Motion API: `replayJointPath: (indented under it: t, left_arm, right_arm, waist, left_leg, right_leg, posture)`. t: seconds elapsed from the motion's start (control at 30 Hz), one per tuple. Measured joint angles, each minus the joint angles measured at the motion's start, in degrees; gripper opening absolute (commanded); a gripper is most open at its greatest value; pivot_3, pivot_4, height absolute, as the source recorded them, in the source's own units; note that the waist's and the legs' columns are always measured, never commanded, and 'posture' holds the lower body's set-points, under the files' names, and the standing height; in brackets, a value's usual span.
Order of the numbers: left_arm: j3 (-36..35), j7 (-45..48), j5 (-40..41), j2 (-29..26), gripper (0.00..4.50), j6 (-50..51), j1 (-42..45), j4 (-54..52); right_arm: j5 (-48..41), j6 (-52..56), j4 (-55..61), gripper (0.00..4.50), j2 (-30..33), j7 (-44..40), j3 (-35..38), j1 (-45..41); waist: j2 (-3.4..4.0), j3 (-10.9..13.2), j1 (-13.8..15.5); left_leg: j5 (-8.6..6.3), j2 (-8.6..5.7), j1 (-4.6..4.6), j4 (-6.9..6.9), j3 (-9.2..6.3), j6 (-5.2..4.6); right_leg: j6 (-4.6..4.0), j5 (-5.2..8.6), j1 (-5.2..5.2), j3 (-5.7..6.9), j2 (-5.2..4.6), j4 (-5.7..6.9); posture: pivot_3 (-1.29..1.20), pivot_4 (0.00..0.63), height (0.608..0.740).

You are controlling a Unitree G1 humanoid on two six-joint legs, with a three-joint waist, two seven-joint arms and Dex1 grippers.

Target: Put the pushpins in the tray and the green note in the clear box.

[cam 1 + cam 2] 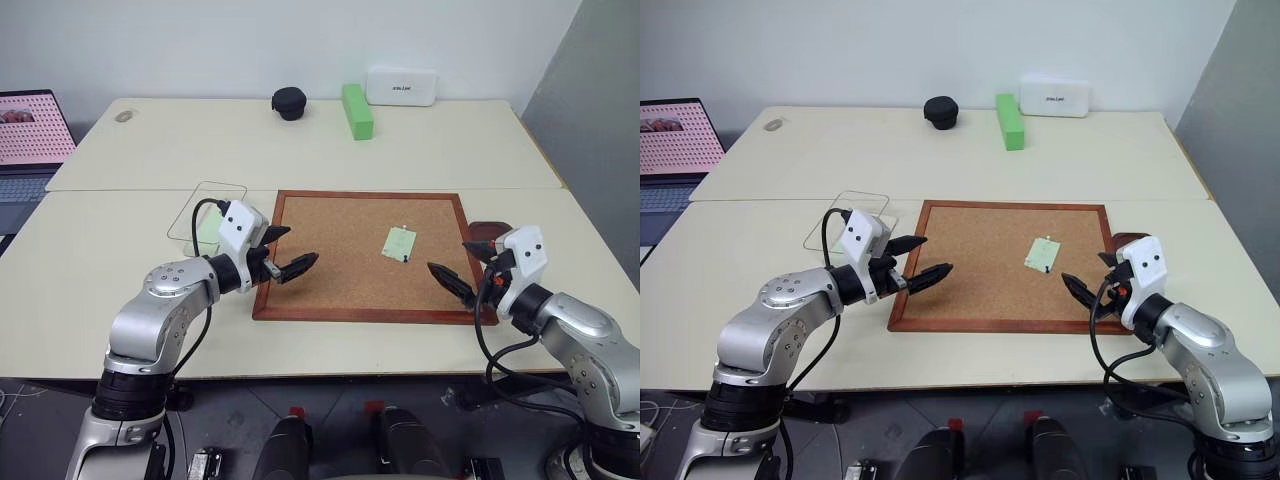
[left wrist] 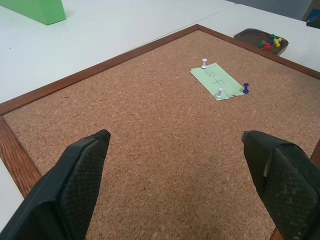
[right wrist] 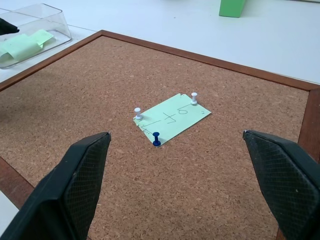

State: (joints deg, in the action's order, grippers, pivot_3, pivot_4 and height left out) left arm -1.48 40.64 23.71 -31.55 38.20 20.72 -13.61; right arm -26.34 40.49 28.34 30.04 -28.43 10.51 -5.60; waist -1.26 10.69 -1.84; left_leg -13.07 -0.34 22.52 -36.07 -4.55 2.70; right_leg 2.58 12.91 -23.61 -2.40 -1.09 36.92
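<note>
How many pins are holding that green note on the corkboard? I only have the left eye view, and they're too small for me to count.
Observer: Three. The right wrist view shows two white pushpins and a blue pushpin along the edges of the green note.
Operator: Is anything in the tray?
Observer: Yes. In the left wrist view the tray holds a small cluster of loose pins in red, green, yellow and blue.
Operator: And the clear box?
Observer: The right wrist view shows a pale green slip already lying inside the clear box.
</note>
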Motion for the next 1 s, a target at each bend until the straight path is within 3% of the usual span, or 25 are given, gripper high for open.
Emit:
replayJointPath:
  t: [0.7,1.0]
  left_arm:
    - [-0.06,1.49,0.99,0.28,4.48,-0.27,-0.49,0.0]
    - [0.0,4.11,1.8,0.56,2.76,-2.89,0.17,0.92]
  right_arm:
    - [0.44,-1.85,-1.06,4.5,0.39,-0.36,-0.49,0.06]
    - [1.06,-4.44,-2.22,4.5,0.49,-0.59,-1.0,-0.05]
  waist:
    - [0.0,0.0,0.0]
    - [0.0,0.0,0.01]
  left_leg:
    - [0.0,0.0,0.0,0.0,0.0,0.0]
    - [0.0,-0.01,0.0,-0.01,0.01,0.0]
  right_leg:
    - [0.0,0.0,0.0,0.0,0.0,0.01]
    - [0.0,0.0,0.0,-0.01,0.0,0.01]
  posture:
    - [0.0,0.15,0.74]
    - [0.0,0.15,0.74]
